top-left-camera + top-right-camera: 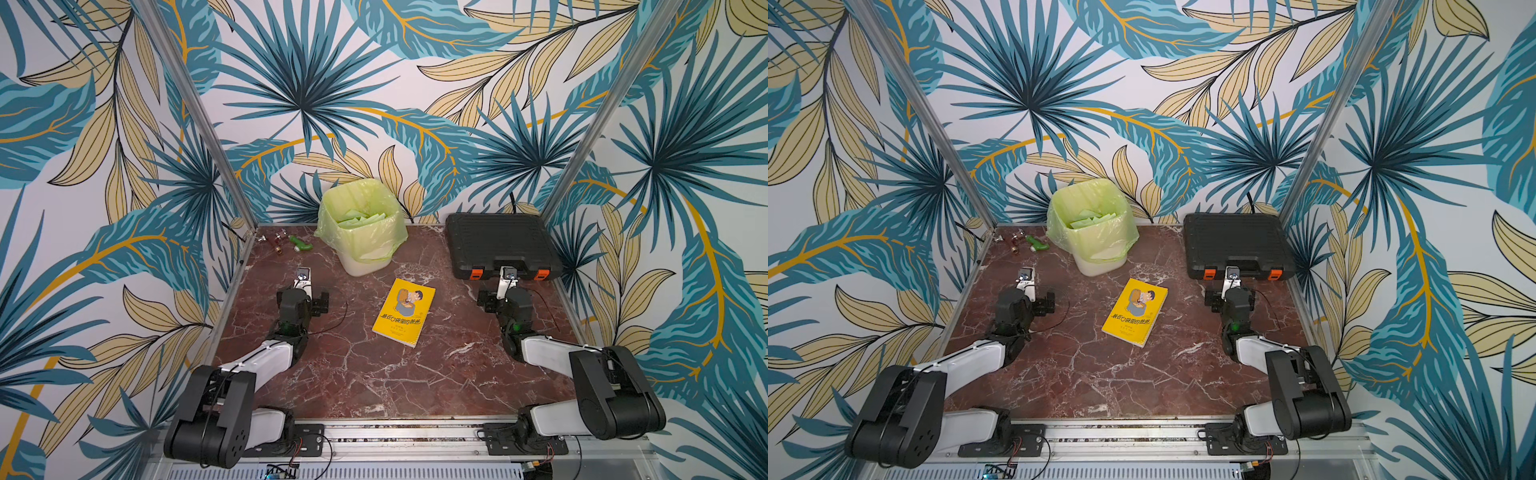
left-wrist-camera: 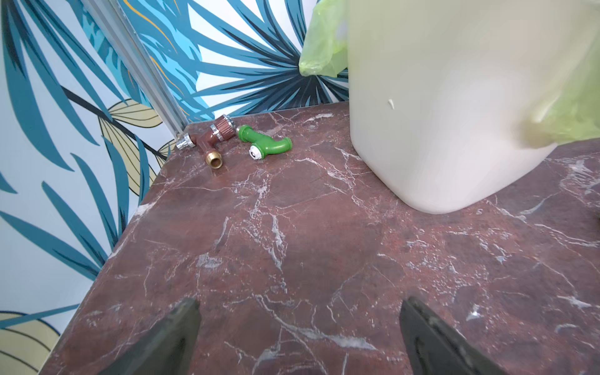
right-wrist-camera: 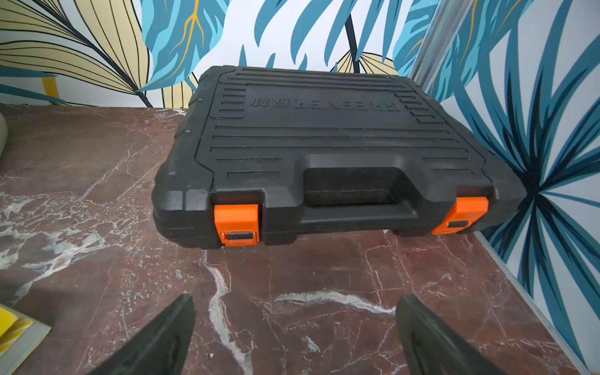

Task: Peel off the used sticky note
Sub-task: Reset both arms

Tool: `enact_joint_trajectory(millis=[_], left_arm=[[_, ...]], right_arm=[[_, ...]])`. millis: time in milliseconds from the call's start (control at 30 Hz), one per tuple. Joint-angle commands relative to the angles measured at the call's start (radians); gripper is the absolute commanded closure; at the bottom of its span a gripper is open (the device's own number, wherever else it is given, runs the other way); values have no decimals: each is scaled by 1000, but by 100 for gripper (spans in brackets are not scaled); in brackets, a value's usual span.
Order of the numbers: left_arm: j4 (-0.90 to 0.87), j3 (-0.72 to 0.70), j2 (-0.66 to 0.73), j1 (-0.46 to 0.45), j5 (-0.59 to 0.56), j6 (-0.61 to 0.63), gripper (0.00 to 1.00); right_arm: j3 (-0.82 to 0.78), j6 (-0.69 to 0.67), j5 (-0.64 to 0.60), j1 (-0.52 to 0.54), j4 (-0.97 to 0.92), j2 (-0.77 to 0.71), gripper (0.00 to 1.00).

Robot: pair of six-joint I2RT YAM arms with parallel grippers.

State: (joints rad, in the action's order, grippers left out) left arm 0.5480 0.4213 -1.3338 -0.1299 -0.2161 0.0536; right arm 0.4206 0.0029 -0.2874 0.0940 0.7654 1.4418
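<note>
Honestly, no sticky note visible on yellow book [image 1: 404,311]: it lies closed and flat in middle of table [image 1: 374,374], between both arms. Pale green slips [image 1: 357,218] sit in lined bin [image 1: 365,266] behind book; maybe notes, cannot confirm.

Left gripper [image 2: 298,305]: jaws wide apart, empty, near bin. Right gripper [image 3: 295,302]: same, facing black tool case [image 3: 324,146].

You check book edges for note first. If found, pin cover with one claw, pinch free corner with other, peel low and slow.

Bin [image 1: 365,266] stands behind book [image 1: 404,311]; case [image 1: 498,241] lies right of bin
</note>
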Motion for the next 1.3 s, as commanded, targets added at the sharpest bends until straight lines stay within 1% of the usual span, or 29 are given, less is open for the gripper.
enact_joint_trajectory(millis=[0,133,333,567,1267], left_arm=[[157,-9,-59,4,18,44,0],[256,-32,-122,5,25,57,0],[363,-54,-190,8,-5,44,0],[329,-42,-186,8,-22,34,0],[331,-42,-185,9,-23,34,0]], right_arm=[[-25,-15,8,-3,95,28,0],[-24,-11,10,-5,101,38,1],[-40,3,-2,-13,156,74,1],[-40,4,-2,-14,160,77,0],[-40,3,-1,-14,158,77,1]])
